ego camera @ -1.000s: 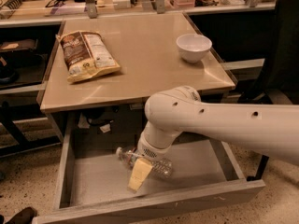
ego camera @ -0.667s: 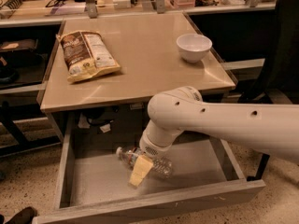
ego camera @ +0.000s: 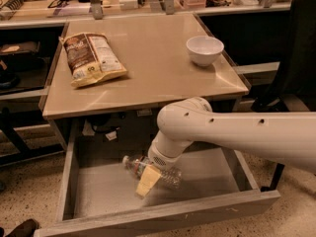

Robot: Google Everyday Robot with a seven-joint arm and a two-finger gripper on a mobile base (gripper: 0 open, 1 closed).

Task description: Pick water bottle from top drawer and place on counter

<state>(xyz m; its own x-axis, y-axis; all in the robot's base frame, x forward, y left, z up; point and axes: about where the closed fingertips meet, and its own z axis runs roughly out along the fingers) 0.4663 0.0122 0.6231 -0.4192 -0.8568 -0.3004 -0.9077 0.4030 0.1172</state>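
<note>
I have the gripper (ego camera: 147, 181) down inside the open drawer (ego camera: 163, 216), reaching down in front of the front edge of the worktop (ego camera: 158, 78). The white arm (ego camera: 237, 132) comes in from the right and bends down into the drawer. The bottle (ego camera: 169, 177) lies on its side on the drawer's grey floor, near the middle, with its white cap toward the back left. The gripper's tan end lies across the middle of the bottle and covers part of it. From here I cannot tell whether the gripper has closed on the bottle or is only touching it. On the worktop above, a chip bag (ego camera: 94, 58) lies flat at the left and a white bowl (ego camera: 204, 49) stands at the right, well apart. A cluttered bench (ego camera: 49, 9) runs behind.
</note>
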